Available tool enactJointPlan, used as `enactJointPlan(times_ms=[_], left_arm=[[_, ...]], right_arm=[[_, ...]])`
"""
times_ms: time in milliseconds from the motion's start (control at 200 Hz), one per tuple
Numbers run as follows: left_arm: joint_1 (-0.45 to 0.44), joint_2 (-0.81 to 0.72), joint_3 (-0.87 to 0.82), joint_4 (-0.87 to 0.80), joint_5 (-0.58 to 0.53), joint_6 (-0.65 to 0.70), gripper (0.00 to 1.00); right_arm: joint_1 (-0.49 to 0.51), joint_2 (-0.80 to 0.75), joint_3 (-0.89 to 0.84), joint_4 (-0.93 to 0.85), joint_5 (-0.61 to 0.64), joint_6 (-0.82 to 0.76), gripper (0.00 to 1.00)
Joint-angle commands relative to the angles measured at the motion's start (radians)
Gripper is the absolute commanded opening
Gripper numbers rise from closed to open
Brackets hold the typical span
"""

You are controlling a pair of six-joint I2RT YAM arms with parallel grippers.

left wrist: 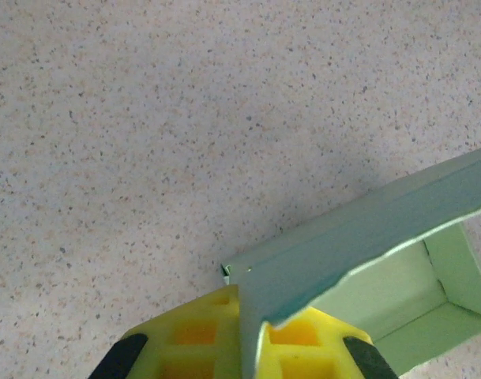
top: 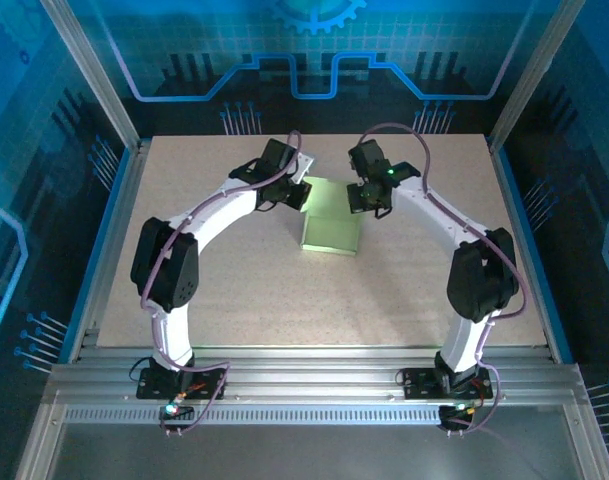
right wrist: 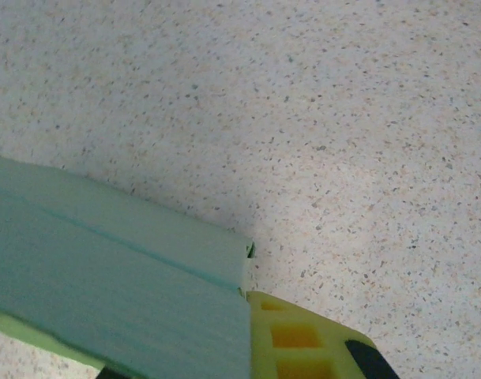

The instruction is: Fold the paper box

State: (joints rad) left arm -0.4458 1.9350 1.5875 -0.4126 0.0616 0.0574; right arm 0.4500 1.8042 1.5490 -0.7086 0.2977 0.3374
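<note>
The pale green box [top: 331, 222] is half-formed, its hollow open upward. Left gripper [left wrist: 251, 332] pinches its flap; right gripper's [top: 368, 202] jaw state is unclear.

Speckled beige tabletop [top: 234, 290] (aluminium-framed) sits inside blue translucent walls [top: 44, 150] with circuit patterns.

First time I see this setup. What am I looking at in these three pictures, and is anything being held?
Two white robot arms, the left arm and the right arm, are bolted at the near edge of a speckled table. One picture looks down from above and behind them. The other two come from cameras on the wrists, so the yellow fingers at the bottom are each arm's own. On the table lies a partly folded pale green paper box. The left tool pinches one flap; the right tool is against another, grip unclear.
</note>
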Motion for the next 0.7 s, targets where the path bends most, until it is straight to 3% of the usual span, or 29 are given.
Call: enactJointPlan(times_ms=[0, 180, 695], left_arm=[[-0.016, -0.051, -0.029, 0.091, -0.019, -0.051, 0.00], [-0.031, -0.069, -0.091, 0.167, -0.021, -0.085, 0.00], [-0.100, -0.122, -0.283, 0.439, -0.110, -0.085, 0.00]], right_arm=[[0.042, -0.019, -0.041, 0.084, 0.101, 0.142, 0.00], [0.079, -0.002, -0.050, 0.060, 0.220, 0.271, 0.00], [0.104, -0.023, -0.176, 0.229, 0.218, 0.370, 0.00]])
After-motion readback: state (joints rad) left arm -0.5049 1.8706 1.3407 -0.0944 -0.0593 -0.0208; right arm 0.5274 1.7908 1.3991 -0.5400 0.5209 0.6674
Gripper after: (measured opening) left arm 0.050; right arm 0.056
